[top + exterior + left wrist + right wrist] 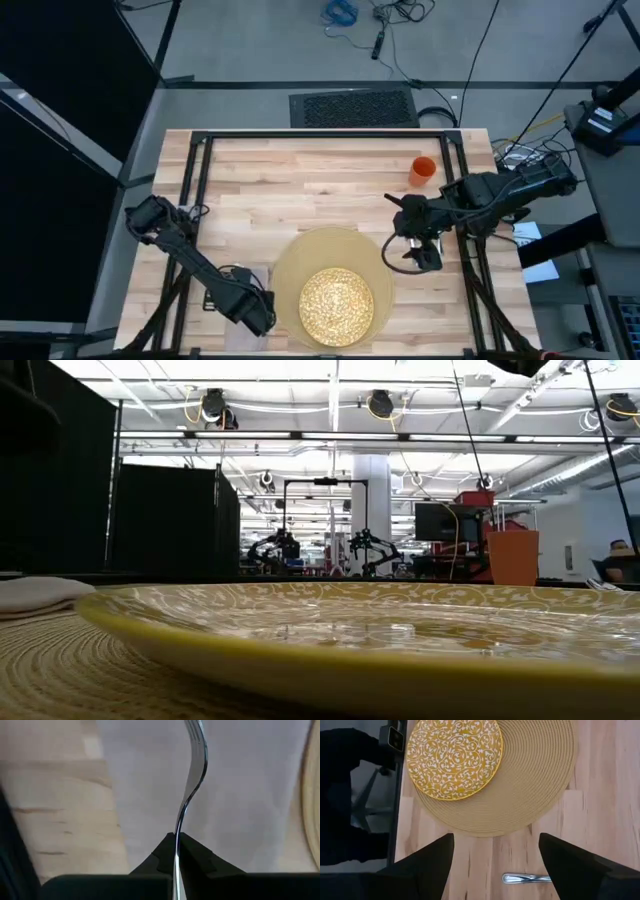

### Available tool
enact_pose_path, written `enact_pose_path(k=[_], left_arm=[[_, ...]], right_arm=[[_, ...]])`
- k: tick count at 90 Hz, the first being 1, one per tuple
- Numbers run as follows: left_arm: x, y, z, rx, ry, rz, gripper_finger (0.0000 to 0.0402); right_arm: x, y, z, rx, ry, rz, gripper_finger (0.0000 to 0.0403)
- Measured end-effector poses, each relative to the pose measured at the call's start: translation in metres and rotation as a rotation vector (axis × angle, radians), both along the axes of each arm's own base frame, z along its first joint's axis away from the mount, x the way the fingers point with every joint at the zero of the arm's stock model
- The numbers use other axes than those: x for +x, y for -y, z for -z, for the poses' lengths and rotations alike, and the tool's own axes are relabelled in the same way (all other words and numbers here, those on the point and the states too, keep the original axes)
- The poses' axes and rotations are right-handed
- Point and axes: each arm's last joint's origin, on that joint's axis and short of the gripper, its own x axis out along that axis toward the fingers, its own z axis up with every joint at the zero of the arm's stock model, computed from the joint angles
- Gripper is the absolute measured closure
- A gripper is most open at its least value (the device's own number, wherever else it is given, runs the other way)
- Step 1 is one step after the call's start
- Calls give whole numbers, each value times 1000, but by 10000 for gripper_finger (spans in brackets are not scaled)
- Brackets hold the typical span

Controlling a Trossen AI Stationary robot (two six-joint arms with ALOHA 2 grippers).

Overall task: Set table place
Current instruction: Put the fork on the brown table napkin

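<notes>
- Place setting sits at the near middle of the desk (300,170): round tan placemat (300,262) with the yellow patterned plate (337,305) on its near half
- Beige napkin (150,785) lies flat just left of the placemat, touching or nearly touching its rim
- Left tool (176,851) is low over the napkin, fingers pinched tight on the fork (192,780) by its handle, tines pointing away from the wrist
- Right tool (495,865) hovers off the placemat's right edge, fingers spread wide, gripping nothing
- Silver utensil handle (525,878) lies on bare wood right under the right tool; can't tell if it's the knife or the spoon
- Orange cup (423,170) stands upright, well apart from the mat at far right
- Step in hand looks like laying the fork on the napkin
- To do it well: lower until the fork rests flat on the cloth, keep it parallel to the napkin's long side, tines away from the near edge
- Release only once it is supported, so it doesn't bounce or slide onto the mat
- Lift straight up after, so the cloth isn't dragged
</notes>
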Motion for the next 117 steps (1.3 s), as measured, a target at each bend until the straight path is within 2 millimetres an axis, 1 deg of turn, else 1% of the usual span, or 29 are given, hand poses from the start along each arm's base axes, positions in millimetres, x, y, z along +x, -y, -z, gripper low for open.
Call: enact_pose_path(k=[29, 38, 58, 70, 102, 117], left_arm=[[-4, 1, 2, -18, -36, 2, 401], [-6, -1, 9, -19, -43, 2, 401], [-6, -2, 24, -56, 14, 9, 401], [-7, -3, 25, -46, 13, 13, 401], [-4, -4, 25, -33, 70, 95, 401], [0, -3, 24, 16, 132, 115, 385]], right_arm=[[-1, 0, 0, -12, 0, -21, 124], [-1, 0, 0, -12, 0, -23, 124], [-1, 0, 0, -12, 0, -21, 124], [0, 0, 0, -10, -1, -16, 124], [0, 0, 0, -8, -2, -12, 124], [-1, 0, 0, -6, -3, -8, 124]])
